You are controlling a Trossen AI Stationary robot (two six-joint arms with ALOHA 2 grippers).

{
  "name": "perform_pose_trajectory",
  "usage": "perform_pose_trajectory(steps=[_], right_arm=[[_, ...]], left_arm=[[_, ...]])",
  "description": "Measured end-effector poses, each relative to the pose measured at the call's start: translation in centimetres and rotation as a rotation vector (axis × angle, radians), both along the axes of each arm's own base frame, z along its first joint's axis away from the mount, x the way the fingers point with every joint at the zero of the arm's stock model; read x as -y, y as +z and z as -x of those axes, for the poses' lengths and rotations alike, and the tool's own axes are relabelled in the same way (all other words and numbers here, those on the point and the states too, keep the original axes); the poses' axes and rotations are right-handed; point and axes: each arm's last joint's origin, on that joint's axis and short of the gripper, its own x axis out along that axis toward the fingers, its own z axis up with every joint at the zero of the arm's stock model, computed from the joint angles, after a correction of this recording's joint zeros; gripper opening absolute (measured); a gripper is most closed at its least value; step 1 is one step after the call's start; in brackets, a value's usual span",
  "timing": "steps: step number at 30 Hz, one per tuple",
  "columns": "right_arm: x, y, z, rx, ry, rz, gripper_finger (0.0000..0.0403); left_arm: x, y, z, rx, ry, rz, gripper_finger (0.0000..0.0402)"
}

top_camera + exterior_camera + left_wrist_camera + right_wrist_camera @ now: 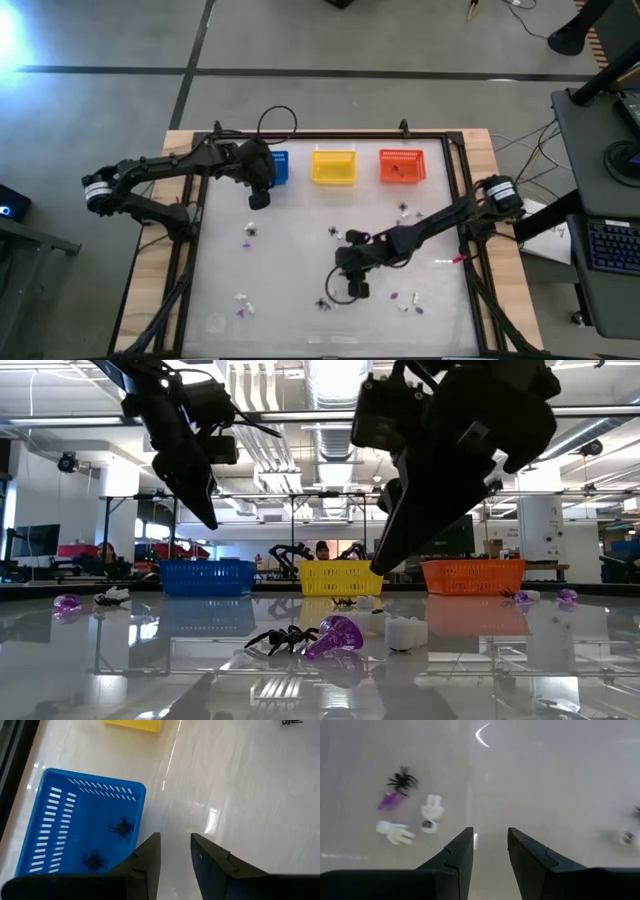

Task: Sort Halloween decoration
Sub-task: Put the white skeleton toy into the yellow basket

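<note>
The Halloween decoration lies scattered on the white table as tiny pieces. A black spider point(402, 781), a purple piece point(390, 800) and two whitish pieces point(432, 807) lie just ahead of my right gripper point(490, 845). That gripper hangs open over the table's near middle point(355, 285), with nothing between its fingers. My left gripper point(175, 850) hangs open beside the blue basket point(80, 830), off the middle of its near side. Two black spiders point(120, 827) lie in that basket.
The blue basket point(278, 168), a yellow basket point(334, 166) and an orange basket point(402, 166) stand in a row along the far edge. More trinkets lie at the left point(250, 231), the near left point(241, 300) and the near right point(405, 300). A black frame point(460, 200) borders the table.
</note>
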Motion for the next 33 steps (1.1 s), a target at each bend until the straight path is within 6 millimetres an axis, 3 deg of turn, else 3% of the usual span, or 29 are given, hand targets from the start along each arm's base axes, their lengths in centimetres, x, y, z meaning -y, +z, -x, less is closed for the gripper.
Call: perform_pose_trajectory(steps=[8,15,33], right_arm=[[-2.6,-0.1,-1.2,0.014,0.057,-0.002,0.0114],[-4.2,0.3,-1.3,0.031,0.009,-0.069,0.0114],[-4.7,-2.5,-1.9,-0.012,-0.118,-0.103,0.0114]], left_arm=[[0.0,0.0,0.0,-0.001,0.001,0.002,0.0089],[0.0,0.0,0.1,-0.009,0.001,0.006,0.0089],[0.2,-0.1,0.1,-0.009,-0.004,0.039,0.0089]])
